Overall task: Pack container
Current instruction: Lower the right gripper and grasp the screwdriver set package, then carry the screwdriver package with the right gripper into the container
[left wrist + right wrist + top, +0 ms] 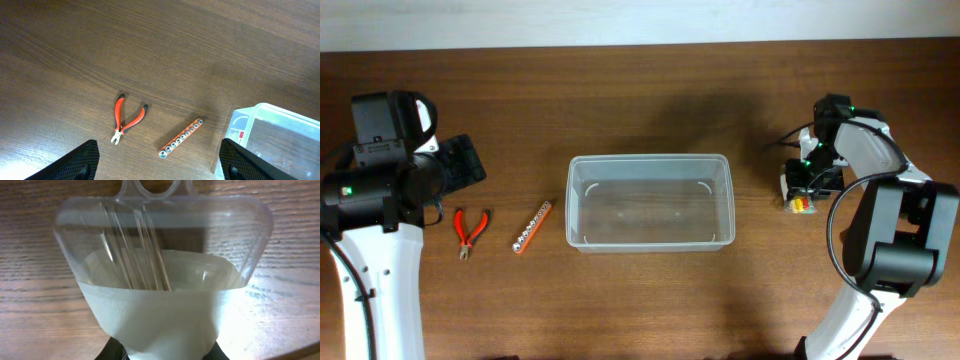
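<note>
The clear plastic container (650,160) stands lidless in the middle of the table, and I see nothing in it. Its corner also shows in the left wrist view (280,125). Red-handled pliers (470,228) (127,121) and an orange socket rail (532,227) (181,138) lie to its left. My left gripper (465,165) (157,160) is open and hovers above them, holding nothing. My right gripper (805,185) (165,352) is to the right of the container, shut on a clear blister package (802,205) (160,270) with a white backing. The package fills the right wrist view.
The table is dark wood (650,300). Its far edge meets a pale wall along the top of the overhead view. The right arm's black and white links (890,240) stand at the right side.
</note>
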Controlling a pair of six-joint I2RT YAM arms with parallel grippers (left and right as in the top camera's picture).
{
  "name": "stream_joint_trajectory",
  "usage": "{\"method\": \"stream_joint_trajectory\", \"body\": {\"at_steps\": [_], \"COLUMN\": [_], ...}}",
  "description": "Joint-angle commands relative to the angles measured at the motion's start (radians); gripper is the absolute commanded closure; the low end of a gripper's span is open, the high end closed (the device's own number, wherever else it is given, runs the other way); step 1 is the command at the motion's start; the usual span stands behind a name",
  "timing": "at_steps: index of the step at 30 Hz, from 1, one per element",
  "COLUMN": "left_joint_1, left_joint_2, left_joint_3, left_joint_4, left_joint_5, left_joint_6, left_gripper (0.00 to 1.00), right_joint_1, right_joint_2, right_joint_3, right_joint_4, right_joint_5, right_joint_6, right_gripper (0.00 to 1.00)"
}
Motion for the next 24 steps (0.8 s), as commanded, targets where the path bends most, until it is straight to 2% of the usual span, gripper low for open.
{"method": "stream_joint_trajectory", "body": {"at_steps": [1,17,24], "left_joint_1": [0.004,0.004,0.004], "left_joint_2": [0.004,0.004,0.004], "left_joint_3": [-0.003,-0.003,-0.003], "left_joint_4": [0.002,0.003,0.003], "left_joint_5": [0.003,0.001,-0.042], "left_joint_6": [0.016,0.016,0.016], "left_gripper": [0.21,0.21,0.21], "right_joint_1": [0.001,0.001,0.001], "right_joint_2": [0.010,0.002,-0.046], "right_joint_3": [0.073,0.129,0.196], "right_joint_4": [-0.018,-0.074,-0.134], "right_joint_5": [-0.005,-0.002,-0.002], "right_joint_6": [0.009,0.009,0.009], "right_gripper": [0.96,0.96,0.96]}}
